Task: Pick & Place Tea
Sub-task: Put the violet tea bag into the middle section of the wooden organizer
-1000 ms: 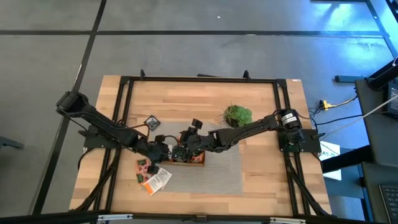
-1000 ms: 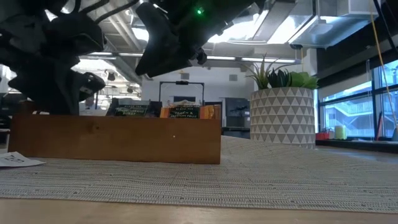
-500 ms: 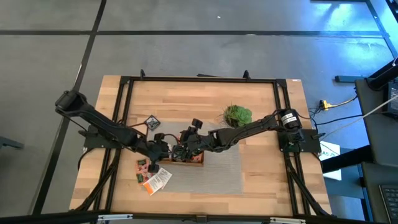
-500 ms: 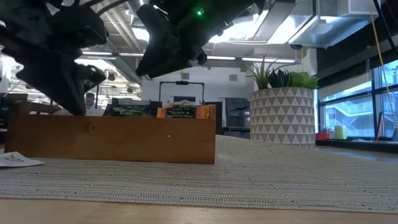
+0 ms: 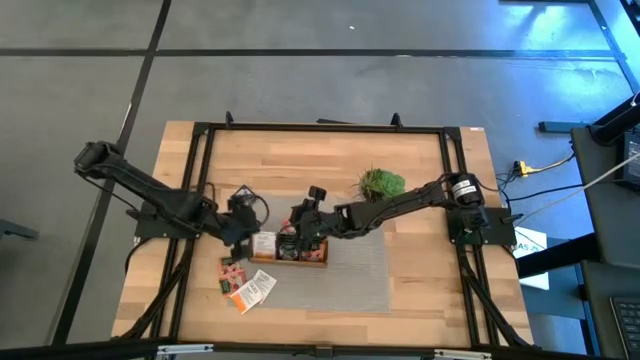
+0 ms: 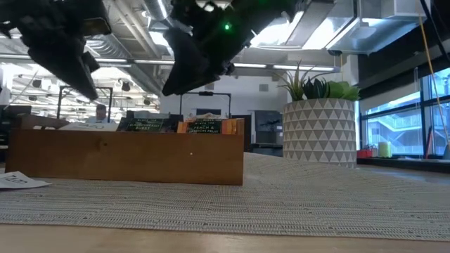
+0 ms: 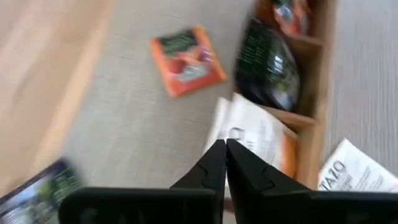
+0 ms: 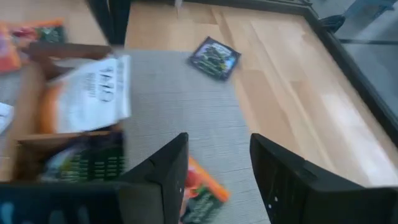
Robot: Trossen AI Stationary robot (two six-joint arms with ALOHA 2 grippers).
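The tea sachets are spread about a long wooden tray point(image 5: 312, 258) point(image 6: 126, 158). A white-and-orange sachet point(image 5: 263, 243) point(image 7: 255, 134) point(image 8: 93, 93) lies in the tray's left compartment, and dark ones point(image 7: 267, 62) fill the middle one. An orange sachet point(image 7: 186, 59) point(image 8: 202, 186) lies flat on the grey mat beside the tray. My left gripper point(image 5: 250, 228) point(image 7: 221, 155) hangs shut, above and just left of the tray's left end. My right gripper point(image 5: 297, 232) point(image 8: 217, 180) hovers open over the tray's middle, holding nothing.
More sachets point(image 5: 248, 282) lie on the table near the tray's left end, and a dark one point(image 8: 214, 57) on bare wood beyond the mat. The potted plant point(image 5: 382, 184) point(image 6: 320, 130) stands right of the tray. The grey mat point(image 5: 350, 280) has free room on its right half.
My left gripper has risen from the tray's left end and moved toward the table's far edge. A white-and-orange sachet now shows lying in the left compartment where the gripper stood. My right gripper has stayed over the tray.
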